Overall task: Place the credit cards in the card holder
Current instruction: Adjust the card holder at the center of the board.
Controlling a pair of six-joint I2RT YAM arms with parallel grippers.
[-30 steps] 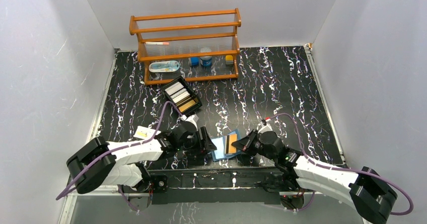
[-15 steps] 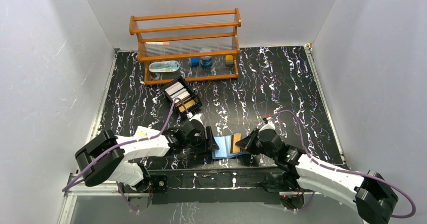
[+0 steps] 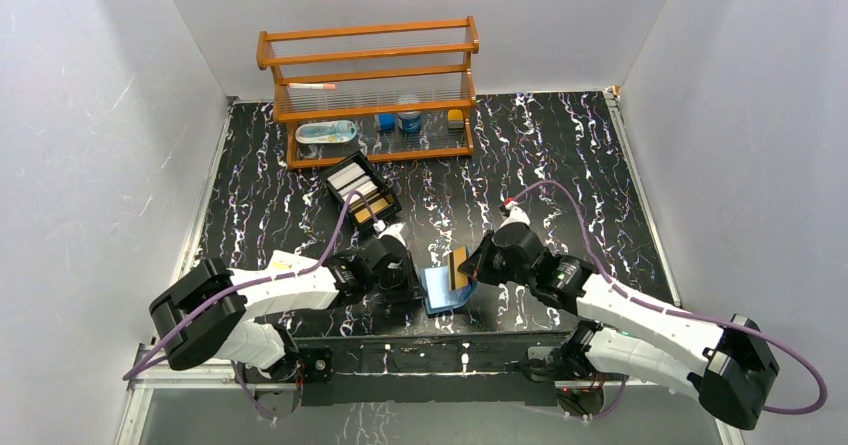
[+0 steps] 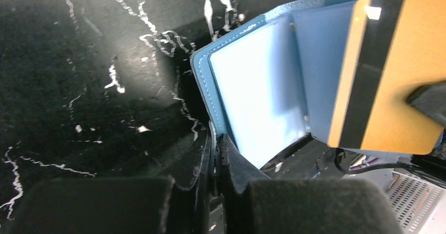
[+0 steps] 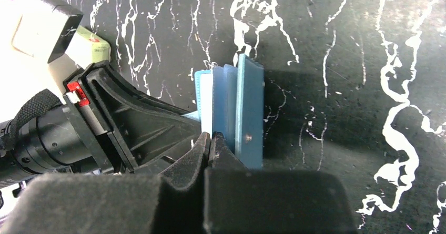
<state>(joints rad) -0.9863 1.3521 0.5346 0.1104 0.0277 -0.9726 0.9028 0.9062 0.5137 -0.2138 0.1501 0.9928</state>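
The blue card holder (image 3: 438, 290) lies open and tilted up between both arms. My left gripper (image 4: 215, 149) is shut on the near edge of its left flap (image 4: 252, 97). A tan credit card (image 4: 392, 71) with a black stripe stands against the holder's inner pocket, and my right gripper (image 3: 470, 265) is shut on it. In the right wrist view the holder (image 5: 250, 113) is seen edge-on above my closed right gripper (image 5: 210, 138). More credit cards, a white stack (image 3: 348, 177) and a tan stack (image 3: 372, 208), sit in the black box.
The black two-compartment box (image 3: 338, 193) lies behind the left arm. A wooden rack (image 3: 370, 90) with small items stands at the back. A cream packet (image 3: 283, 262) lies beside the left forearm. The table's front edge is just below the holder.
My left gripper has closed on the holder's left edge. The right arm has moved up with the card, and the holder has tipped up from lying flat.
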